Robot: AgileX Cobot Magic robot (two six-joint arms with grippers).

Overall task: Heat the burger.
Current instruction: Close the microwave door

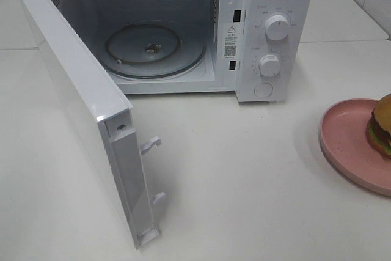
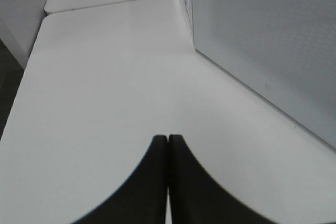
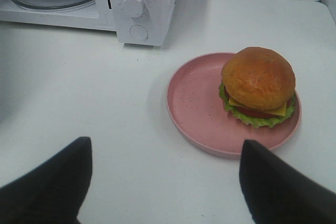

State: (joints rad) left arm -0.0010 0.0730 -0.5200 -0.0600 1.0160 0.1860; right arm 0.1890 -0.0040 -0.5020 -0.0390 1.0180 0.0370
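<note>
The burger (image 3: 258,85), with a golden-brown bun, yellow cheese and green lettuce, sits on a round pink plate (image 3: 202,111) on the white table. In the high view the burger (image 1: 382,125) and the plate (image 1: 348,139) lie at the right edge, partly cut off. My right gripper (image 3: 165,174) is open, its two dark fingers spread wide, hovering short of the plate with nothing between them. My left gripper (image 2: 167,142) is shut, its fingers pressed together over bare table beside the microwave door (image 2: 262,51). Neither gripper shows in the high view.
A white microwave (image 1: 278,35) stands at the back with its door (image 1: 85,108) swung wide open toward the front left. A glass turntable (image 1: 153,50) lies inside. Two knobs and a round button sit on its right panel.
</note>
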